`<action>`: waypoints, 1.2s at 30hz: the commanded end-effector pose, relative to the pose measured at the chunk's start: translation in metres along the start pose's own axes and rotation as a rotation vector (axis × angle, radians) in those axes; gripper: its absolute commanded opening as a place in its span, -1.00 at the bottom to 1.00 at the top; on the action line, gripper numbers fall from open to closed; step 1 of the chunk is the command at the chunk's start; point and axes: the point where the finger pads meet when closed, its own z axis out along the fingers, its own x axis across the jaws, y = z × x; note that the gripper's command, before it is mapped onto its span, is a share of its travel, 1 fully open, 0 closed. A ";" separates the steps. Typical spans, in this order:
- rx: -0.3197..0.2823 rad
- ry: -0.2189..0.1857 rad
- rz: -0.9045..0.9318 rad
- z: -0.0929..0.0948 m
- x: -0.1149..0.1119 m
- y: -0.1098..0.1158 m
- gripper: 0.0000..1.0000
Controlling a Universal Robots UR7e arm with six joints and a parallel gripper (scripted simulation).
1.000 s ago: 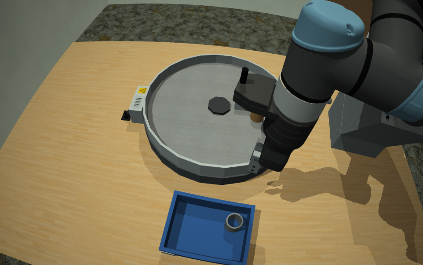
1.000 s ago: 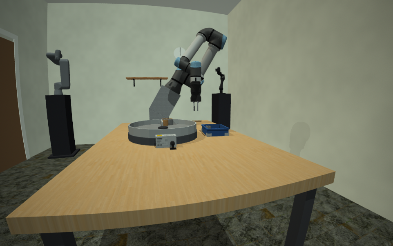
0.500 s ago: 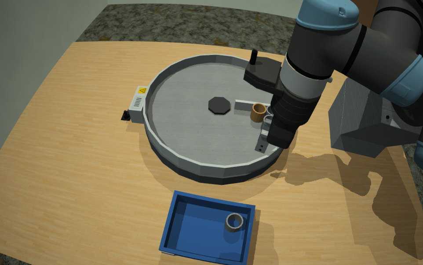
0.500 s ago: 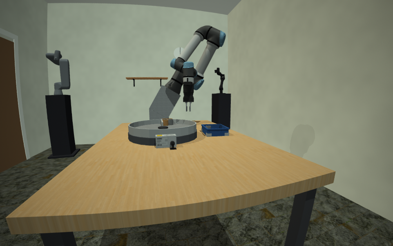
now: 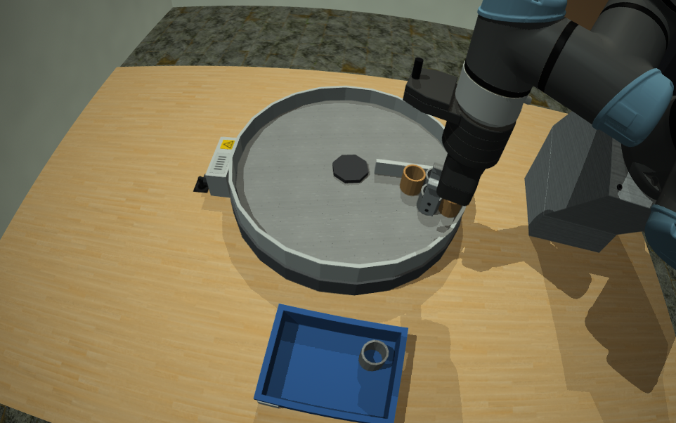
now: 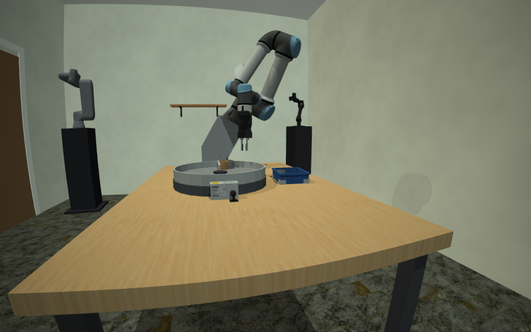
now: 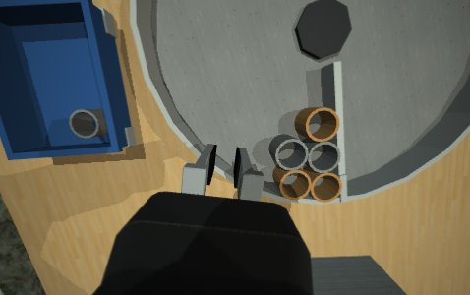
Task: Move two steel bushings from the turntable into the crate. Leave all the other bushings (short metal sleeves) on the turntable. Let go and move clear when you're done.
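The black two-finger claw with grey metal fingers (image 5: 429, 193) (image 6: 244, 149) stands partway open with nothing between its fingertips. It hangs above the near-arm side of the round grey turntable with a raised rim (image 5: 358, 272) (image 6: 195, 178) (image 7: 231, 74), apart from everything on it.

Two short grey steel bushings stand side by side on the turntable: one nearer the claw (image 7: 225, 157), the other (image 7: 331, 159) beside the pale straight divider (image 5: 388, 168) (image 7: 338, 98). In the wrist view both lie to the right of the fingers, lower than the fingertips (the top view mostly hides them behind the claw). One copper-coloured bushing (image 5: 411, 185) (image 6: 223, 165) (image 7: 303, 123) stands on the hub side of the steel pair, and two more, a left one (image 7: 282, 186) and a right one (image 7: 337, 189) in the wrist view, stand on the rim side.

A third grey steel bushing (image 5: 367, 362) (image 7: 97, 123) is upright inside the blue rectangular crate (image 5: 343, 318) (image 6: 291, 178) (image 7: 111, 98), near a corner and well apart from the claw. One steel bushing is in the crate, so a second is yet to be placed.
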 end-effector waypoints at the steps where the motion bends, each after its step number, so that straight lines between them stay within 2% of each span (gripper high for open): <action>1: 0.003 0.000 -0.010 0.000 0.003 0.000 -0.10; 2: 0.003 0.000 -0.010 0.000 0.003 0.000 -0.10; 7: -0.002 0.002 -0.003 0.002 0.057 0.001 -0.10; 36: -0.004 -0.001 -0.024 0.005 0.064 0.002 -0.10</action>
